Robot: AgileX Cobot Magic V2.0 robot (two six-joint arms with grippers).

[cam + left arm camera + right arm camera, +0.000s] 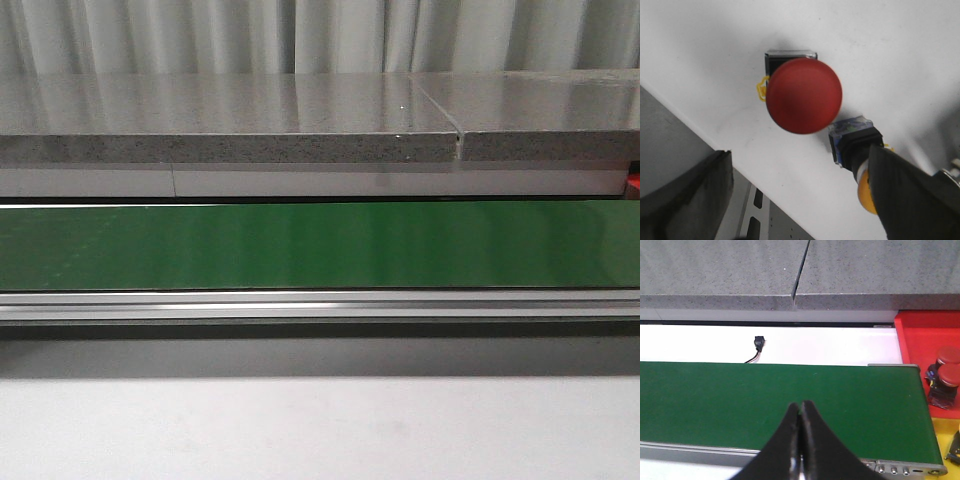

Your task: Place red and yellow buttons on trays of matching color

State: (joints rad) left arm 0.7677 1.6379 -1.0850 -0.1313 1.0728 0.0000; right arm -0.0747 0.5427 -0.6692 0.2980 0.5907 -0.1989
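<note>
Sorting was partly done: two red buttons (pixel 946 371) already stood in the red tray (pixel 925 337) at the right edge of the right wrist view, with the yellow tray (pixel 940 427) showing just below them, its contents mostly cut off by the frame. The green belt (pixel 320 245) ran bare across the middle of the front view, where neither arm appeared.

At least two pieces remained to be placed. In the left wrist view a red button (pixel 803 96) sat on the white tabletop (pixel 890 45) at center frame, and a yellow button (pixel 866 192) lay on its side at lower right, its blue-and-black base pointing up toward the red one and close beside it.

The left pincer (pixel 800 200) hung with its jaws spread wide, empty; the red button lay just above the gap between them in the frame, while the right-hand finger (pixel 910 200) partly covered the yellow button. Whether it touched could not be told. The right pincer (pixel 800 440) was closed on nothing, its tips pressed together at bottom center over the belt, well apart from the trays.
</note>
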